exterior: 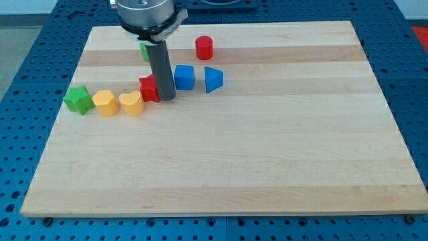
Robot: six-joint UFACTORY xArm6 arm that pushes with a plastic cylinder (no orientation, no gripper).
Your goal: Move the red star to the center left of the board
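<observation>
- The lower half of our board (221, 167) is bare wood; nothing lies near the frame's bottom.
- In the left-centre of the frame runs a row: green star (78, 100) leftmost, then a yellow block (105, 102), then a yellow heart (132, 104), the two yellow ones touching or nearly so.
- The red star (148, 88) sits just right of the heart, partly hidden by our rod.
- Our tip (166, 99) rests against the star's right side. We carry no gripper, so nothing is held; we can only push. We judge that standing to the star's right suits a leftward shove.
- The star sits farther back than the row, so it would likely slide left behind the heart.
- Right of the rod sit a blue block (184, 77) and a blue triangle (213, 79), close together.
- Farther up, a green block (144, 50) peeks from behind the rod, and a red cylinder (204, 47) stands near the top edge.
</observation>
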